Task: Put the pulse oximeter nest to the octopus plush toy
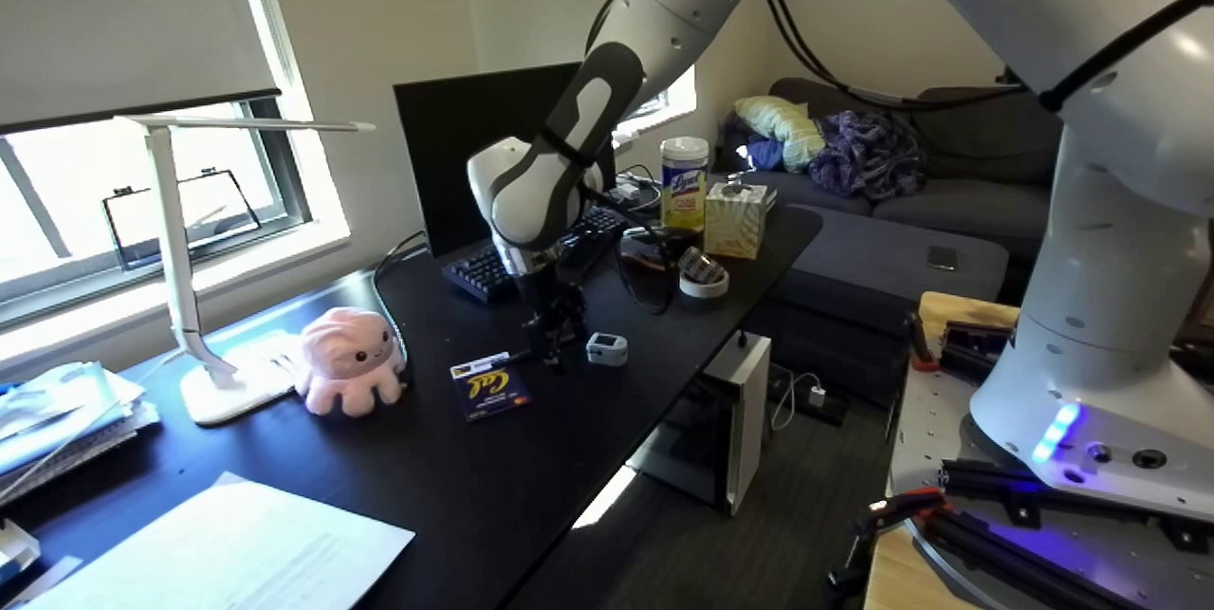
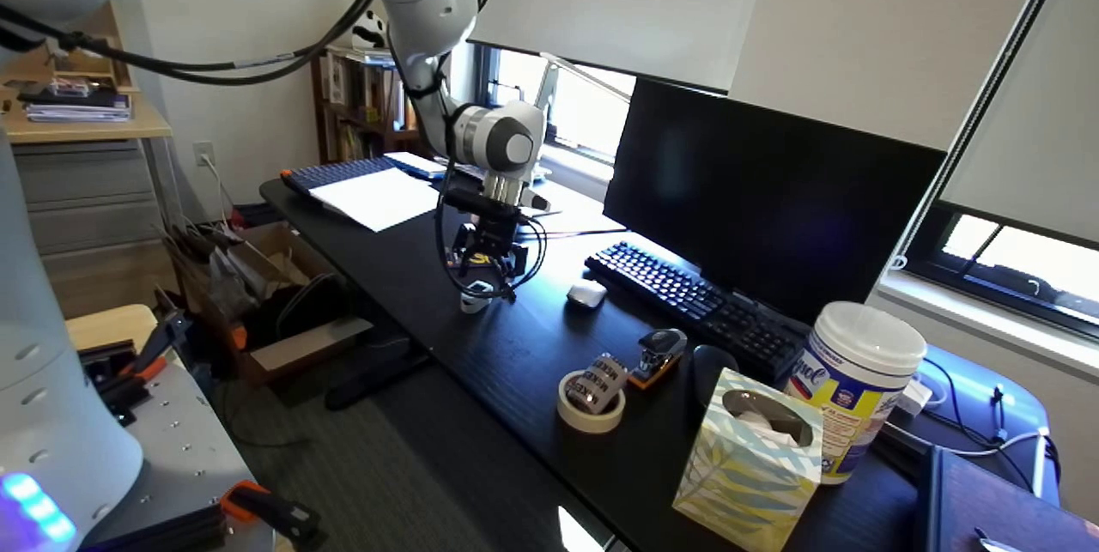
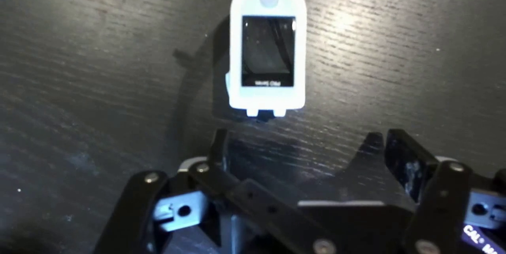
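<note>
My wrist view looks nearly straight down, close above the surface (image 3: pixel 99 88) forward of the monitor (image 1: pixel 465 121), my pincer (image 3: pixel 308 147) at its lower edge. In an exterior view I am watched from farther back, on the side of the monitor where the octopus plush toy (image 1: pixel 349 356) sits, the gaze running past the monitor to the sofa (image 1: pixel 977 197). In an exterior view the gaze starts off the monitor's opposite end, tissue box (image 2: pixel 747 483) nearest, and runs toward the shelved books (image 2: pixel 352 88). Both slant down, sharing the monitor; all three share the pulse oximeter (image 3: pixel 269 48).
</note>
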You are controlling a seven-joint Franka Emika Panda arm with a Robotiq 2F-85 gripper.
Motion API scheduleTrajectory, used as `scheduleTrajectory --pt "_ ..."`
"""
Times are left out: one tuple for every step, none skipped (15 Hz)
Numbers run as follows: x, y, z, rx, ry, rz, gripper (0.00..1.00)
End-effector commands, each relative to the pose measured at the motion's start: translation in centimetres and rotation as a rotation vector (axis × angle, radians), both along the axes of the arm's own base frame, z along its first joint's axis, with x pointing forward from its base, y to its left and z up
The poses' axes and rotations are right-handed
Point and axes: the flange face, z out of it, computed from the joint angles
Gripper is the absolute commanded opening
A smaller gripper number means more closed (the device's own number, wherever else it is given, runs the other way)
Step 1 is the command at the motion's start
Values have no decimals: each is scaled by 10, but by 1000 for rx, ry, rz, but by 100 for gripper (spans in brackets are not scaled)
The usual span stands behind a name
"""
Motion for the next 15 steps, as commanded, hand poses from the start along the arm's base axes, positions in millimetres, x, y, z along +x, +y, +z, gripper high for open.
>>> scheduleTrajectory --pt "-25 -22 11 -27 -75 -113 100" --pt "-30 -29 14 -36 -91 -140 100" --pt "-34 -34 15 -44 -104 -154 100" --pt "-39 -37 18 -51 -114 -157 100" --pt "-42 -40 19 -58 -124 -162 100" --pt "-43 -43 19 -42 -125 -151 75" --pt "-45 -42 21 -26 -122 -126 74" --pt "-45 -41 23 -20 -120 -110 67" --pt "-45 -39 25 -16 -119 -101 60" --pt "-45 -37 26 -8 -111 -83 53" --pt "-45 -34 27 -3 -106 -70 47" --pt "-45 -32 28 0 -104 -57 39" --pt "-45 -30 29 0 -100 -46 34" --pt "-46 -28 29 3 -92 -29 26" --pt "-47 -27 30 2 -80 -25 20"
